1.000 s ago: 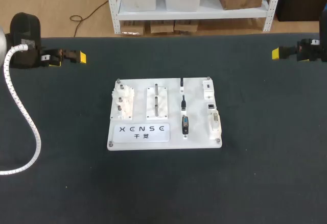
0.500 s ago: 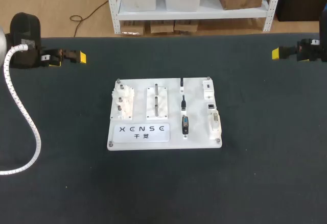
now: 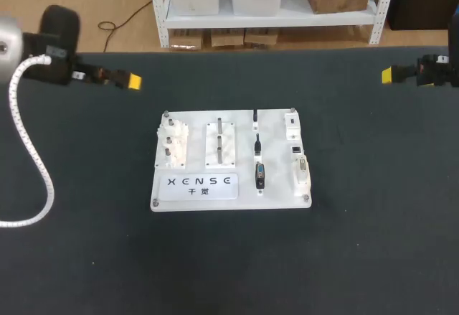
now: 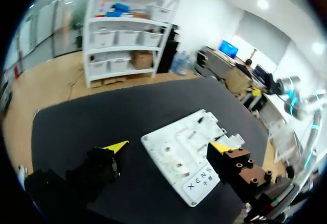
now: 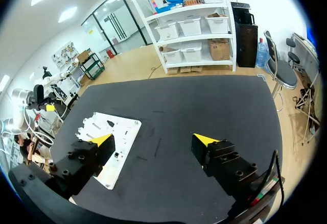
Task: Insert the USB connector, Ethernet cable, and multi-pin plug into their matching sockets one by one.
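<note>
The left gripper (image 4: 168,147) is hanging over the far left of the black table mat (image 3: 229,257), its yellow-tipped fingers standing wide apart and holding nothing. The right gripper (image 5: 152,139) is hanging at the far right edge, also spread wide and empty. Both are well apart from the white rectangular connector board (image 3: 276,158), which is lying flat at the table's middle. On the board, three black plugs (image 3: 257,143) are sitting in a line running far to near, right of centre. Just right of them, the white socket blocks (image 3: 301,168) are lining the board's right edge, none with a plug in it.
</note>
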Robot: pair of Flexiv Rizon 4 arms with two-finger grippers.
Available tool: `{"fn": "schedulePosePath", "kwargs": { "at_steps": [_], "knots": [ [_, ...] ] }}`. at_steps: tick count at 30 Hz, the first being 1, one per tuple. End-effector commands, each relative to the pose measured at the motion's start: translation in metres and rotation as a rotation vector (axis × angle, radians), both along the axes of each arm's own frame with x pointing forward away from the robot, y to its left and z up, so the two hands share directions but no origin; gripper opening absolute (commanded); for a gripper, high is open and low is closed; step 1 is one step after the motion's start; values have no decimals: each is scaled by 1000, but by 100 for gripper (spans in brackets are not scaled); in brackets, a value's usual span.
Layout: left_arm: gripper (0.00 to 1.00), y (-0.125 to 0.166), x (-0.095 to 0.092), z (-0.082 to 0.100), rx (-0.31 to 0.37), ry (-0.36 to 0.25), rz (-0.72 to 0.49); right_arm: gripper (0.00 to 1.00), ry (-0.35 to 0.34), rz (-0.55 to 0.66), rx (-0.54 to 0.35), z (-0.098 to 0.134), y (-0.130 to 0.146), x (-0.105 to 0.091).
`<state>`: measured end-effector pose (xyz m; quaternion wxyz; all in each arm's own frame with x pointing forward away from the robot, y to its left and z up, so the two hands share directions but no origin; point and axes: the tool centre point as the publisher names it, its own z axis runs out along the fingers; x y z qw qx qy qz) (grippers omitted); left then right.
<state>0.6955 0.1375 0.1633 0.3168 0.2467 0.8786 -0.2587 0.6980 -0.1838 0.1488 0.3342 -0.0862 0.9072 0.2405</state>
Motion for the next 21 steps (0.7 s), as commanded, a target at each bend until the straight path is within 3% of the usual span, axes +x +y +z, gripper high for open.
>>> {"fn": "schedulePosePath", "kwargs": {
  "at_steps": [1,7,17,21],
  "knots": [
    [100,-22,-1,-7,-28,-57,-550,100,0,0,-1,0,0,0],
    [100,-45,-22,-23,72,-95,-821,100,0,0,-1,0,0,0],
    [100,-63,-46,-36,110,-130,-1021,100,0,0,-1,0,0,0],
    [100,-63,-49,-43,115,-126,-1021,100,0,0,-1,0,0,0]
  ]
}}
